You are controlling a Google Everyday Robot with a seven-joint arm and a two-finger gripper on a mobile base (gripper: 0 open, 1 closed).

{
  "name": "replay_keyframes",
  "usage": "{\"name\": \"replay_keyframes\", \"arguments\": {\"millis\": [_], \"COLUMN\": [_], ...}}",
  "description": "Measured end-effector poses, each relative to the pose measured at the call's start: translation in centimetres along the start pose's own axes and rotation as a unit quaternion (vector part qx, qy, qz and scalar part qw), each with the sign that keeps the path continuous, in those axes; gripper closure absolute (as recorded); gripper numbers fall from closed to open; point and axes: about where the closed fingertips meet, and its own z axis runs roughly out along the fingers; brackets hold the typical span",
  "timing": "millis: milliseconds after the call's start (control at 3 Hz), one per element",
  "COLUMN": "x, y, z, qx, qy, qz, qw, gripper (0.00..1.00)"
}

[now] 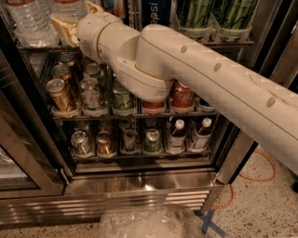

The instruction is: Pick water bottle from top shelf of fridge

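Clear ribbed water bottles stand at the left end of the fridge's top shelf. One water bottle is at the far left and another water bottle stands just right of it. My gripper is at that second bottle, at the end of the thick white arm that comes in from the right. It is open, with one tan finger to the bottle's left and front and the other finger on its right. The bottles' caps are cut off by the top edge.
A blue Pepsi bottle and green bottles fill the rest of the top shelf. Soda cans crowd the middle rack, with cans and small bottles below. The glass door at left is shut. Clear plastic lies on the floor.
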Motion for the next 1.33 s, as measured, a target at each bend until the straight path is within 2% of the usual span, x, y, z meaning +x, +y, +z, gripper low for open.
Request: {"name": "replay_keyframes", "arguments": {"millis": [333,667,1333], "x": [0.0,0.0,-1.1], "y": [0.0,0.0,0.0], "z": [0.0,0.0,-0.1], "qx": [0.0,0.0,-0.002], "qy": [0.0,0.0,-0.012], "qz": [0.0,0.0,-0.003], "qw": [1.0,1.0,0.9999], "gripper": [0.84,1.0,1.0]}}
